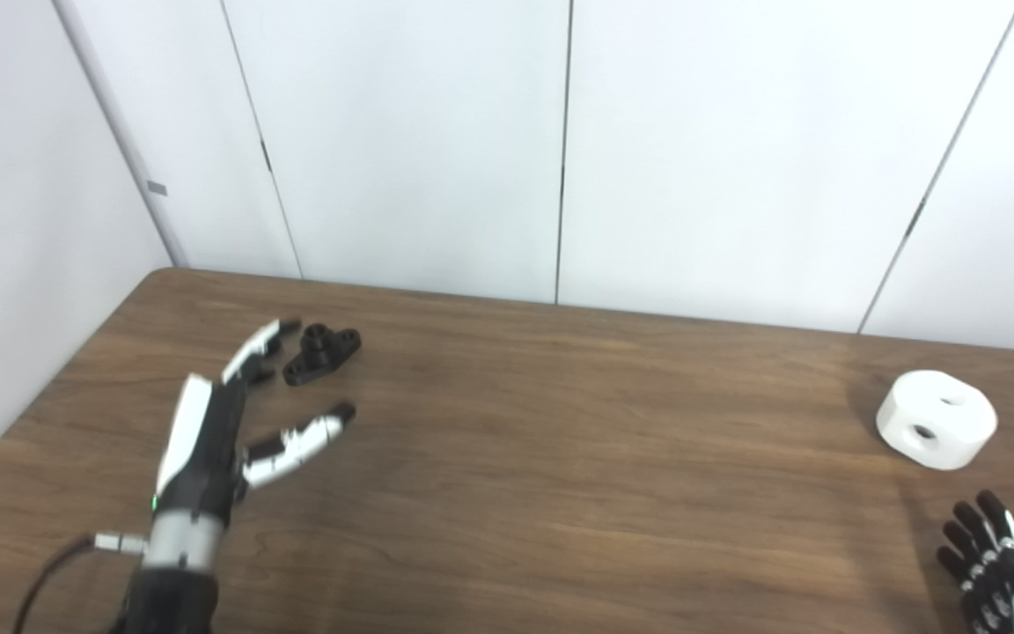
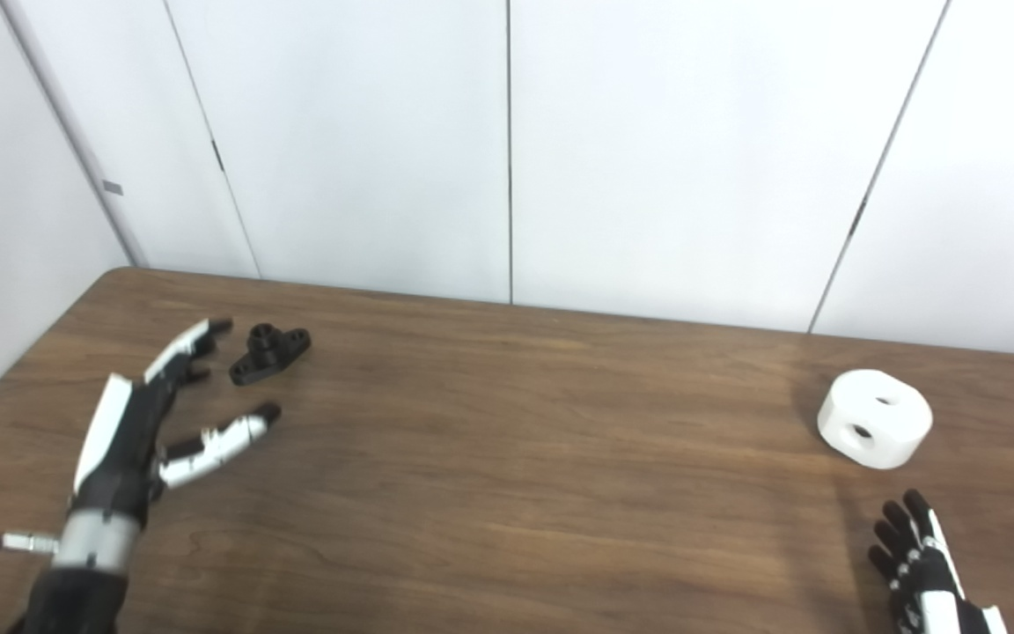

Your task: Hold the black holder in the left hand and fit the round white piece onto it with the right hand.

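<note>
On table [image 1: 507, 493] far left, holder [image 1: 320, 352] just beyond left hand [image 1: 234, 423], spread & empty; reach fwd, pinch raised boss; white piece [image 1: 936, 418] far right, near right hand [image 1: 991, 555], also loose & empty.

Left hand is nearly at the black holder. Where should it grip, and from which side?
Probably across the holder's narrow middle, beside the raised round boss, leaving the boss top clear for the white piece. Come from the near-left, where the open left hand already is; the holder lies flat, slanting away to the right.
</note>
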